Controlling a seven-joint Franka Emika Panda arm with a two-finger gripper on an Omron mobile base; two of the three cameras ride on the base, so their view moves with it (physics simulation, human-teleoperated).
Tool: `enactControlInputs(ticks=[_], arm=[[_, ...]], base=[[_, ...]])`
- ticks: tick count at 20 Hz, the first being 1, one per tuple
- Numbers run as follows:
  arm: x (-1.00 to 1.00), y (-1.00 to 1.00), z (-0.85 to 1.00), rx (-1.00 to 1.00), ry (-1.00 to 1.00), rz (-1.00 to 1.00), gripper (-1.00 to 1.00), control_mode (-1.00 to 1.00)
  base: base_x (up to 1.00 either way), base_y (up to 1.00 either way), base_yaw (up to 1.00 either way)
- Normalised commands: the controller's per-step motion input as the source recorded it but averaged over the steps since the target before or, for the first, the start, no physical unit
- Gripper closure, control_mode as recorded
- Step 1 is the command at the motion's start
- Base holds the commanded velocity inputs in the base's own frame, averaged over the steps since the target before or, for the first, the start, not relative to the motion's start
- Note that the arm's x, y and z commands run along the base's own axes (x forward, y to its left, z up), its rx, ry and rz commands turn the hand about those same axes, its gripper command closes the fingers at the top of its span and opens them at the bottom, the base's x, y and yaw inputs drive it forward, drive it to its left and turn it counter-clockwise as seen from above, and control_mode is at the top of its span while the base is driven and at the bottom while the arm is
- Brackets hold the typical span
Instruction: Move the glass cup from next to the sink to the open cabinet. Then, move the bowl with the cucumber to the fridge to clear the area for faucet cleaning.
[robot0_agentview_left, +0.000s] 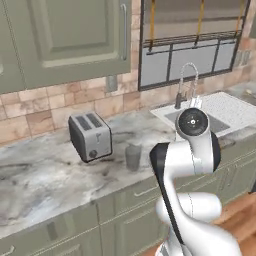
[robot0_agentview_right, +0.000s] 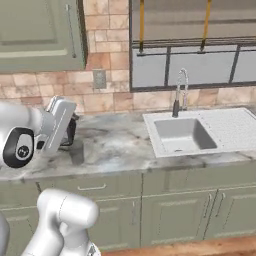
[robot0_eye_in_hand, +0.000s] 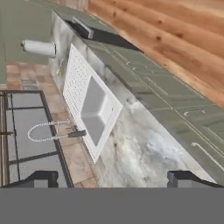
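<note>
The glass cup (robot0_agentview_left: 133, 156) stands upright on the marble counter, just right of the toaster (robot0_agentview_left: 90, 136) and well left of the sink (robot0_agentview_left: 200, 119). In the right base view the cup (robot0_agentview_right: 76, 150) sits just below my raised hand (robot0_agentview_right: 57, 125), apart from it. My gripper (robot0_eye_in_hand: 113, 179) is open; its two dark fingertips (robot0_eye_in_hand: 41, 178) stand wide with nothing between them. It looks along the counter toward the sink (robot0_eye_in_hand: 94, 109) and the faucet (robot0_eye_in_hand: 48, 131). The bowl with the cucumber, the open cabinet and the fridge are out of view.
A shut upper cabinet (robot0_agentview_left: 65, 35) hangs above the toaster. The faucet (robot0_agentview_right: 180, 92) rises behind the sink (robot0_agentview_right: 182, 134) under the window. A paper towel roll (robot0_eye_in_hand: 39, 48) stands on the counter past the sink. The counter edge drops to a wooden floor (robot0_eye_in_hand: 175, 39).
</note>
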Motion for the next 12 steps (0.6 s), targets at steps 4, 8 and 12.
enactControlInputs(ticks=[4, 8, 12], arm=[[0.00, 0.00, 0.00, 0.00, 0.00, 0.00, -1.00, 1.00], [0.00, 0.00, 0.00, 0.00, 0.00, 0.00, -1.00, 1.00], [0.00, 0.00, 0.00, 0.00, 0.00, 0.00, -1.00, 1.00]], base=[[0.26, 0.00, 0.77], [0.21, -0.12, 0.73], [0.18, -0.27, 0.45]])
